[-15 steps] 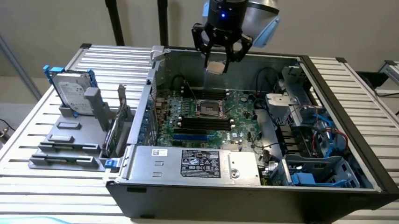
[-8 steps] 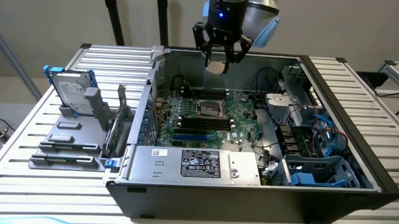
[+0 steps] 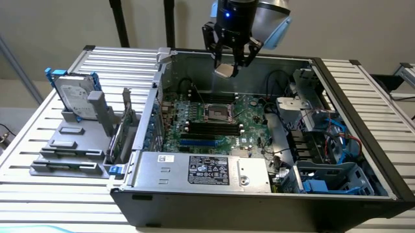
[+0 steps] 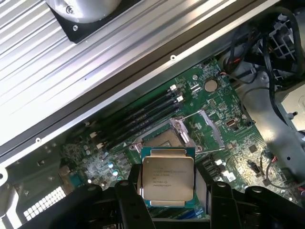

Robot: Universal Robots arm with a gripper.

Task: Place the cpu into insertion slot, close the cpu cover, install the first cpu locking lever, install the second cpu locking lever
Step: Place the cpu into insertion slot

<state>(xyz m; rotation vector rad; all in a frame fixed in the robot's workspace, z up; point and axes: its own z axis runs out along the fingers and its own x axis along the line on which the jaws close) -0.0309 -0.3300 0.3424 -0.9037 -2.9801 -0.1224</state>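
Aloft: cpu (image 3: 225, 72) over the case (image 3: 259, 206).
The gripper (image 3: 232, 64) pinches the cpu at the exterior view's upper centre, well above the insertion slot (image 3: 217, 112) on the motherboard (image 3: 251, 127).

I see my cpu (image 4: 167, 177) pale silver with dark print and a green rim — the motherboard (image 4: 224, 109) green, its memory slots (image 4: 138, 117) black, the table (image 3: 376, 87) striped silver-grey.

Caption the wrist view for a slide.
The pincer holds the chip over the green board, whose socket sits uncovered.
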